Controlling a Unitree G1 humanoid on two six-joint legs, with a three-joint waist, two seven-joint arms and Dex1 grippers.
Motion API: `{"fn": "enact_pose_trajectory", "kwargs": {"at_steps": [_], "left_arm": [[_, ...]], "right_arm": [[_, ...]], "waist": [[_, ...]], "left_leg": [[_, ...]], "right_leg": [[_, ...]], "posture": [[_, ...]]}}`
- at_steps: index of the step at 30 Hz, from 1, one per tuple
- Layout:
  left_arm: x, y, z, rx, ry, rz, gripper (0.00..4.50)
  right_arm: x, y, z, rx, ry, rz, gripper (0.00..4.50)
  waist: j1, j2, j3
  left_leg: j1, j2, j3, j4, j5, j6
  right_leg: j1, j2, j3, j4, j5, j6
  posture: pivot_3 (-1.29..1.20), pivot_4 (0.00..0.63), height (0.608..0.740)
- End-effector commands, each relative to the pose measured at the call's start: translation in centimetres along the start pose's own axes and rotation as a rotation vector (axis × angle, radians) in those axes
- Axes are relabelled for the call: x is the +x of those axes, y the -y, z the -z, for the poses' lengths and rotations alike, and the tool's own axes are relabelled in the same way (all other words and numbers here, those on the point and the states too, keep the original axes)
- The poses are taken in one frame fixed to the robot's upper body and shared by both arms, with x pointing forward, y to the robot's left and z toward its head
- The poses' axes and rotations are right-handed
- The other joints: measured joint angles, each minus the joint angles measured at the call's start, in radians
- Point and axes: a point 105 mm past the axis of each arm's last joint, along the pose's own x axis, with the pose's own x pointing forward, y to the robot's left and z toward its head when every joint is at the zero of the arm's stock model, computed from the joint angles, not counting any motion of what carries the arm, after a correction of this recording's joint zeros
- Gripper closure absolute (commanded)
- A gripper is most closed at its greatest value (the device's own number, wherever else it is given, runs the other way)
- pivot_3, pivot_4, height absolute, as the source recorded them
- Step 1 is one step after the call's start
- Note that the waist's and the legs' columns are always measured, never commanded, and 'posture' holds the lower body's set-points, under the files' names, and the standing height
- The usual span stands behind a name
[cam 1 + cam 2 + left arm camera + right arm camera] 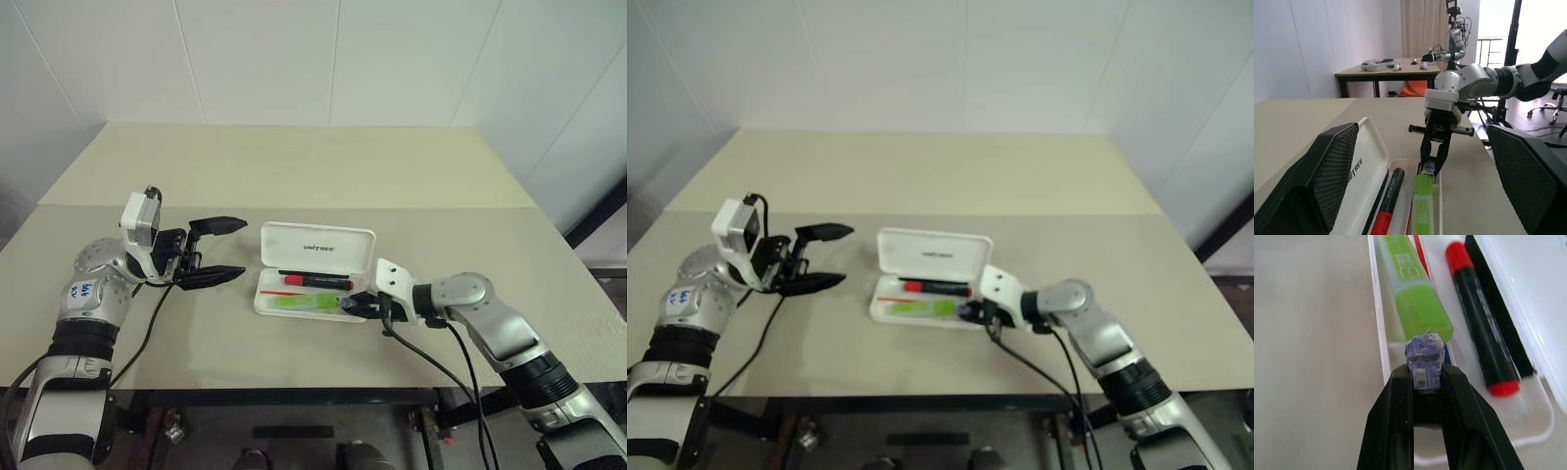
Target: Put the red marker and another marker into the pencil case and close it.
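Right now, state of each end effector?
Left end effector: open, empty.
Right end effector: shut on a small blue-purple object over the pencil case.

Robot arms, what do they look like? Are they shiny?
Yes, shiny silver and grey metal with black bands. Each ends in a white wrist block and two black fingers: the left gripper has wide ribbed pads, the right gripper is the same kind, but closed. Black cables hang from both. The left arm wears a blue-lettered sticker.
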Motion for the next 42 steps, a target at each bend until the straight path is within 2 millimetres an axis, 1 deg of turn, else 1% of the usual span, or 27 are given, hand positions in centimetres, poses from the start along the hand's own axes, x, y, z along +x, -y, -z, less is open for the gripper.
{"fn": "enact_pose_trajectory", "kwargs": {"at_steps": [1, 4, 7, 10, 17, 25, 27, 30, 33, 37, 42], "left_arm": [[0.1, 1.2, -0.7, 0.041, 0.001, 0.119, 0.00], [0.3, 1.1, -0.6, 0.042, 0.003, 0.121, 0.00], [0.4, 1.1, -0.6, 0.042, 0.004, 0.122, 0.00], [0.4, 1.1, -0.5, 0.042, 0.002, 0.120, 0.00], [0.4, 1.1, -0.4, 0.041, -0.001, 0.118, 0.00], [0.5, 1.0, -0.3, 0.041, 0.000, 0.117, 0.00], [0.5, 1.0, -0.3, 0.041, 0.000, 0.118, 0.00], [0.4, 1.0, -0.3, 0.041, -0.002, 0.116, 0.00], [0.4, 1.0, -0.3, 0.042, -0.004, 0.113, 0.00], [0.3, 1.0, -0.2, 0.045, -0.008, 0.109, 0.00], [0.3, 0.9, -0.1, 0.051, -0.013, 0.104, 0.00]], "right_arm": [[0.2, 0.7, -2.0, -0.067, 0.044, 0.017, 4.12], [0.4, 0.7, -2.0, -0.063, 0.044, 0.016, 4.12], [0.3, 0.3, -1.4, -0.053, 0.030, 0.008, 4.12], [-0.2, -0.1, -0.7, -0.040, 0.008, 0.001, 4.12], [-1.4, -0.2, 0.7, -0.025, -0.038, 0.012, 4.12], [-1.3, 0.1, 0.4, -0.033, -0.026, 0.020, 4.12], [-1.3, 0.3, 0.3, -0.038, -0.025, 0.030, 3.37], [-1.3, 0.3, 0.4, -0.040, -0.027, 0.028, 2.44], [-1.5, 0.4, 0.4, -0.045, -0.033, 0.026, 1.36], [-1.8, 0.5, -0.1, -0.061, -0.028, 0.028, 0.04], [-2.1, 1.2, -0.8, -0.080, -0.016, 0.059, 0.04]], "waist": [[0.000, 0.000, 0.000], [0.001, 0.000, 0.000], [0.002, 0.000, 0.000], [0.002, 0.000, 0.000], [0.001, 0.000, 0.000], [0.001, 0.000, 0.000], [0.001, 0.000, 0.000], [0.001, 0.000, 0.000], [0.001, 0.000, 0.000], [0.001, 0.000, 0.000], [0.001, 0.000, 0.000]], "left_leg": [[0.000, 0.000, 0.000, 0.000, 0.000, 0.000], [0.000, 0.000, 0.000, 0.000, 0.000, 0.000], [0.000, 0.000, 0.000, 0.000, 0.000, 0.000], [0.000, 0.000, 0.000, 0.000, 0.000, 0.000], [0.000, 0.000, 0.000, 0.000, 0.000, 0.000], [0.000, 0.000, 0.000, 0.000, 0.000, 0.000], [0.000, 0.000, 0.000, 0.000, 0.000, 0.000], [0.000, 0.000, 0.000, 0.000, 0.000, 0.000], [0.000, 0.000, 0.000, 0.000, 0.000, 0.000], [0.000, 0.000, 0.000, 0.000, 0.000, 0.000], [0.000, 0.000, 0.000, 0.000, 0.000, 0.000]], "right_leg": [[0.000, 0.000, 0.000, 0.000, 0.000, 0.000], [0.000, 0.000, 0.000, 0.000, 0.000, 0.000], [0.000, 0.000, 0.000, 0.000, 0.000, 0.000], [0.000, 0.000, 0.000, -0.001, 0.000, 0.000], [0.000, -0.001, 0.000, 0.000, 0.000, 0.000], [0.000, -0.001, 0.000, 0.000, 0.000, 0.000], [0.000, -0.001, 0.000, 0.000, 0.000, 0.000], [0.000, -0.001, 0.000, 0.000, 0.000, 0.000], [0.000, -0.001, 0.000, 0.000, 0.000, 0.000], [0.000, -0.001, 0.000, 0.000, 0.000, 0.000], [0.000, -0.001, 0.000, 0.000, 0.000, 0.000]], "posture": [[0.00, 0.150, 0.740], [0.00, 0.150, 0.740], [0.00, 0.150, 0.740], [0.00, 0.150, 0.740], [0.00, 0.150, 0.740], [0.00, 0.150, 0.740], [0.00, 0.150, 0.740], [0.00, 0.150, 0.740], [0.00, 0.150, 0.740], [0.00, 0.150, 0.740], [0.00, 0.150, 0.740]]}}
